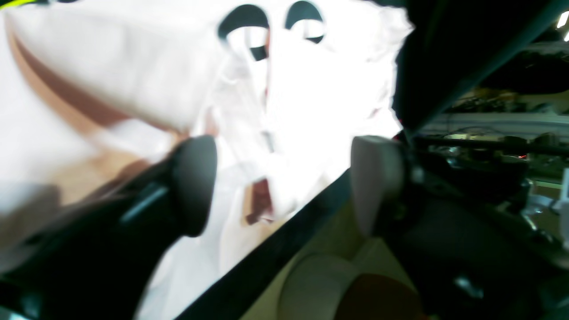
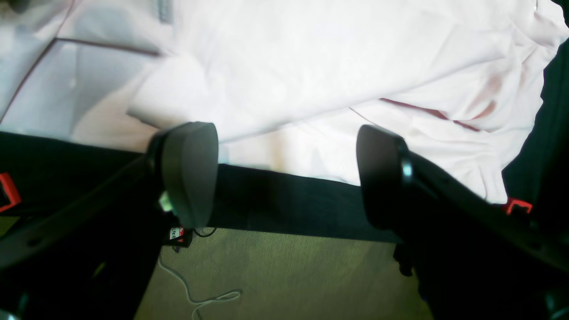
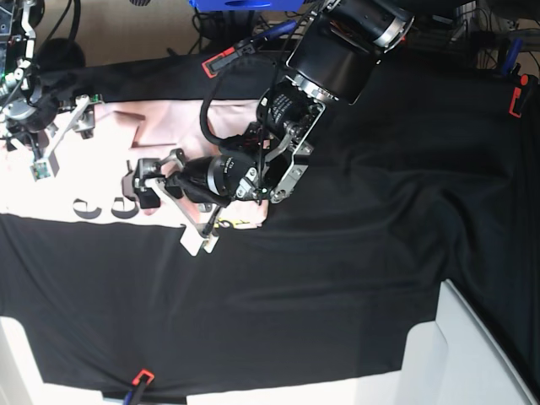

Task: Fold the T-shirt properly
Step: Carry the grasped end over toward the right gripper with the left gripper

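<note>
Black cloth (image 3: 354, 270) covers nearly the whole table in the base view, creased in long soft folds, with pale floor showing past its near edge. Three red clips (image 3: 142, 376) hold it, one at the near edge, one at the far edge left of centre and another (image 3: 517, 99) at the far right corner.

Next in size, the T-shirt (image 3: 126, 135) lies bunched at the far left of the cloth, pale pink and folded over itself, with black lettering (image 3: 101, 207) along its near hem and a small yellow patch (image 3: 229, 224) peeking out beside the left arm. In the right wrist view its plain fabric (image 2: 311, 62) reaches almost to the cloth's edge, with a dark seam line running across it.

Over the shirt's near right part hangs the left gripper (image 3: 173, 202); its fingers (image 1: 195, 182) stand spread apart with wrinkled cloth and curved black letters between and beyond them, nothing pinched. That view is blurred, so I cannot tell whether the pads touch the fabric.

At the far left edge sits the right gripper (image 3: 59, 135), over the shirt. Its fingers (image 2: 191, 169) are spread wide and empty, hovering above the hem where shirt meets black cloth.

A thin white cable (image 2: 195, 289) loops on the floor below.
</note>
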Robot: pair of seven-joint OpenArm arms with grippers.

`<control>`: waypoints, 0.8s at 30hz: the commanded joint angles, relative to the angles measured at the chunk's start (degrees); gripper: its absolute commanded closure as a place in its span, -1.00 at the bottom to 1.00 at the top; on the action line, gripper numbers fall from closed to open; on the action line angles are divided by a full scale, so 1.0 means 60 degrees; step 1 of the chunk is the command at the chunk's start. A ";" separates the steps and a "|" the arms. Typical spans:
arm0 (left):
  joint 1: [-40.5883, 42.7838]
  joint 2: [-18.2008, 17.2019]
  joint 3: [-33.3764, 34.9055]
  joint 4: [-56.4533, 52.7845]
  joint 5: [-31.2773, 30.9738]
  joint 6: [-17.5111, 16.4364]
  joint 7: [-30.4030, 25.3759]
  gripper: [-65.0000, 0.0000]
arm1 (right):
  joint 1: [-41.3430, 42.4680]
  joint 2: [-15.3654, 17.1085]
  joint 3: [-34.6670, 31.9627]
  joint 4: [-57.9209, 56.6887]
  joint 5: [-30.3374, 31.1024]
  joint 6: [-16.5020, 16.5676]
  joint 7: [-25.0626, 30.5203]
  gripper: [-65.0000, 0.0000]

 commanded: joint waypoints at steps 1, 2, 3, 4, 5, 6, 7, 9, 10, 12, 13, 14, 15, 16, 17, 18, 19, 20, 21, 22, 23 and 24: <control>-0.0301 0.0136 0.0046 0.0183 -0.0264 -0.0158 -0.0111 -0.53 | 0.0030 0.0095 0.0025 0.0131 0.0010 -0.0001 0.0146 -0.42; -0.0345 0.0136 0.0193 0.0183 -0.0396 -0.0392 -0.0111 -0.53 | 0.0030 0.0095 0.0025 0.0131 0.0010 -0.0001 0.0146 -0.42; -0.0374 0.0136 0.0339 0.0183 -0.0528 -0.0729 -0.0111 -0.53 | 0.0030 0.0095 0.0025 0.0131 0.0010 -0.0001 0.0146 -0.42; -0.0462 0.0136 0.0486 0.0183 -0.0674 -0.1213 -0.0111 -0.53 | 0.0030 0.0095 0.0025 0.0131 0.0010 -0.0001 0.0146 -0.42; -0.0536 0.0136 0.0574 0.0183 -0.0806 -0.1608 -0.0111 -0.53 | 0.0030 0.0095 0.0025 0.0131 0.0010 -0.0001 0.0146 -0.42; -0.0580 0.0136 0.0632 0.0212 -0.0952 -0.1975 -0.0111 -0.53 | 0.0045 0.0095 0.0025 0.0131 0.0010 -0.0001 0.0146 -0.42; -0.0580 0.0136 0.0618 0.0256 -0.1070 -0.2282 -0.0111 -0.53 | 0.0045 0.0095 0.0025 0.0131 0.0010 -0.0001 0.0146 -0.42; -0.0624 0.0136 0.0544 0.0271 -0.1158 -0.2532 -0.0111 -0.52 | 0.0045 0.0095 0.0025 0.0131 0.0010 -0.0001 0.0146 -0.42; -0.0638 0.0136 0.0544 0.0300 -0.1114 -0.2532 -0.0111 -0.52 | 0.0045 0.0095 0.0025 0.0131 0.0010 -0.0001 0.0146 -0.42; -0.0638 0.0064 0.0544 0.0564 -0.1070 -0.2414 -0.0170 -0.46 | 0.0045 0.0095 0.0025 0.0131 0.0010 -0.0001 0.0146 -0.42; -0.0638 -0.0082 0.0544 0.0755 -0.0938 -0.2224 -0.0170 -0.35 | 0.0045 0.0095 0.0025 0.0131 0.0010 -0.0001 0.0146 -0.42; -0.0638 -0.0273 0.0544 0.1004 -0.0747 -0.1931 -0.0170 -0.18 | 0.0045 0.0110 0.0025 0.0131 0.0010 -0.0001 0.0146 -0.42; -0.0638 -0.0478 0.0544 0.1194 -0.0498 -0.1594 -0.0170 0.02 | 0.0045 0.0110 0.0025 0.0131 0.0010 -0.0001 0.0146 -0.42; -0.0609 -0.0698 0.0544 0.1370 -0.0205 -0.1242 -0.0170 0.28 | 0.0045 0.0110 0.0025 0.0131 0.0010 -0.0001 0.0146 -0.42; -0.0565 -0.0903 0.0530 0.1546 0.0015 -0.0876 -0.0170 0.52 | 0.0045 0.0125 0.0010 0.0131 0.0010 0.0014 0.0146 -0.42; -0.0536 -0.1122 0.0398 0.1692 0.0190 -0.0436 -0.0170 0.81 | 0.0045 0.0139 -0.0005 0.0146 0.0010 0.0014 0.0146 -0.42; -0.0506 -0.1372 0.0193 0.1766 0.0264 0.0076 -0.0126 1.00 | 0.0045 0.0139 -0.0005 0.0190 0.0010 0.0014 0.0146 -0.42; -0.0448 -0.1606 -0.0027 0.1780 0.0278 0.0560 -0.0111 1.00 | 0.0045 0.0154 -0.0019 0.0234 0.0010 0.0014 0.0146 -0.42; -0.0272 -0.1870 -0.0291 0.1824 0.0278 0.1102 -0.0111 1.00 | 0.0059 0.0154 -0.0019 0.0351 0.0010 0.0014 0.0146 -0.42; -0.0081 -0.2177 -0.0642 0.1883 0.0278 0.1586 -0.0111 1.00 | 0.0059 0.0154 -0.0093 0.0468 0.0010 0.0029 0.0146 -0.42; 0.0094 -0.2427 -0.0994 0.1927 0.0293 0.2011 -0.0111 1.00 | 0.0059 0.0183 -0.0342 0.0556 0.0010 0.0029 0.0146 -0.42; 0.0241 -0.2646 -0.1316 0.1985 0.0293 0.2333 -0.0111 1.00 | 0.0059 0.0330 -0.0649 0.0644 0.0010 0.0029 0.0146 -0.40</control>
